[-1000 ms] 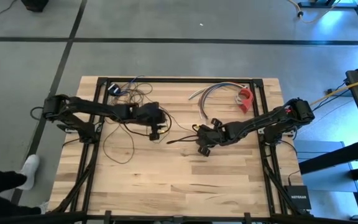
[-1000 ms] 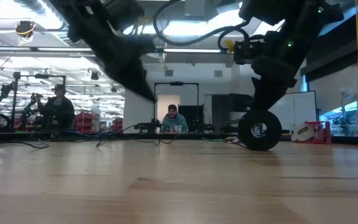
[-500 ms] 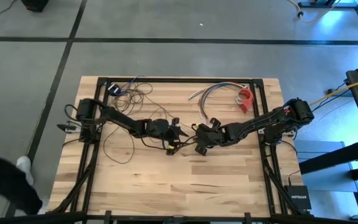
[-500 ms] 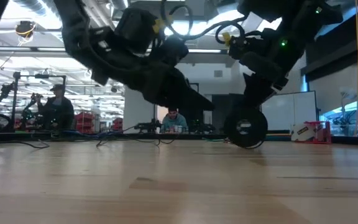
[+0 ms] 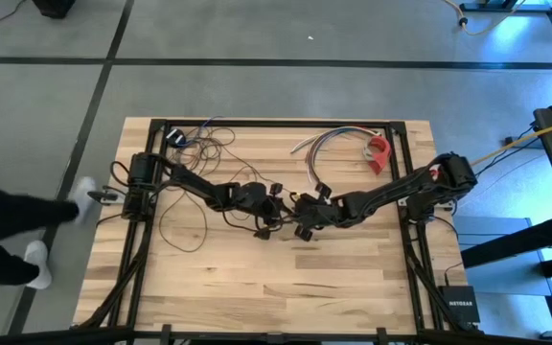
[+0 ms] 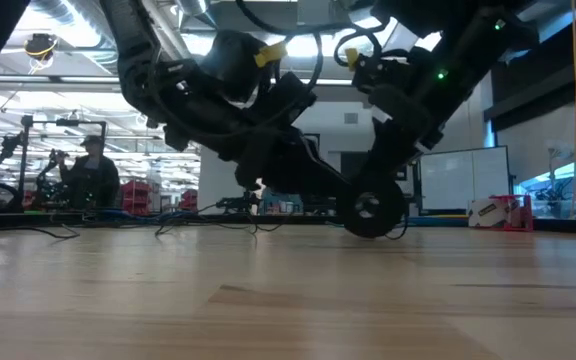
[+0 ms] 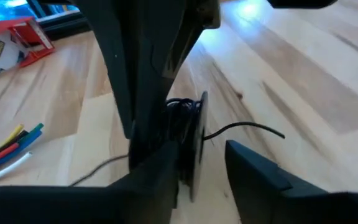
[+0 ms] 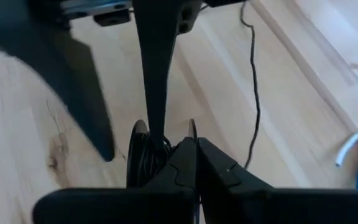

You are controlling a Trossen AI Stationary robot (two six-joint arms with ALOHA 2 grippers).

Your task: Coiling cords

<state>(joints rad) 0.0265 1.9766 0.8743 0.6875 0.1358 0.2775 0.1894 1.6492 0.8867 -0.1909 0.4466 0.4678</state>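
Presently: right end effector [image 5: 300,213] clamped on spool [image 8: 143,155], frame centre; left end effector [image 5: 274,213] parted, closing on spool. Keep tension even.

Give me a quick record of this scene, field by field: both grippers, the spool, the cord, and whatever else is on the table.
left gripper: mid-table, fingers apart at the spool
right gripper: mid-table, shut on the spool's rim
spool: black, on edge, low over the table
cord: thin, dark, loose loops on the table's left side
coloured wires: far edge, right of centre
tape dispenser: red, beside the wires
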